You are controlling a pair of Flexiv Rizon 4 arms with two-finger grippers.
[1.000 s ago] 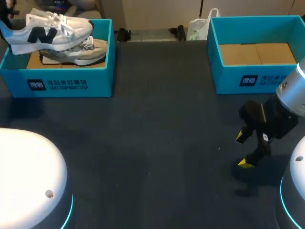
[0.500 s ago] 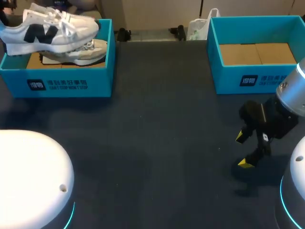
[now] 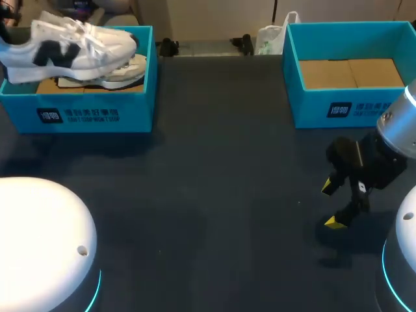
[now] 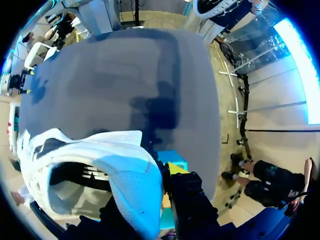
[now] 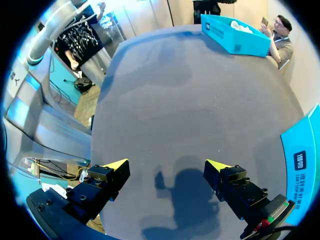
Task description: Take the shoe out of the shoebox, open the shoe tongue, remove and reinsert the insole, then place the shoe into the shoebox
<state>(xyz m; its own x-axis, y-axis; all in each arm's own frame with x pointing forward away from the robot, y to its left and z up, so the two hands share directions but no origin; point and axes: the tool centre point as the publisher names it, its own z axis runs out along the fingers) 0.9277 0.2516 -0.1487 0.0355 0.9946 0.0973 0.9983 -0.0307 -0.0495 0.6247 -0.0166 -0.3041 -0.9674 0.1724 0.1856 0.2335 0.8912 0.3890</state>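
Head view: the shoe (image 3: 71, 49) hangs at the upper left of the frame, above the rim of the blue shoebox (image 3: 97, 114), toe towards the middle. A second shoe (image 3: 127, 71) lies in the box under it. Left wrist view: your left gripper (image 4: 167, 172) is pinching the shoe at the heel collar. One yellow tip shows just outside the heel; the other finger is hidden, presumably inside the opening. Your right gripper (image 3: 331, 205) sits at the lower right, low over the dark surface (image 3: 214, 195), fingers spread wide with nothing between them (image 5: 167, 165). The other shoebox (image 3: 338, 107), upper right, shows only its cardboard floor. Progress, as a judgement: step one is under way but not finished, since the shoe is raised yet not clear of the box nor set down. The tongue and insole are not visible enough to assess. Opening the tongue, pulling and refitting the insole, and returning the shoe all appear left to do.
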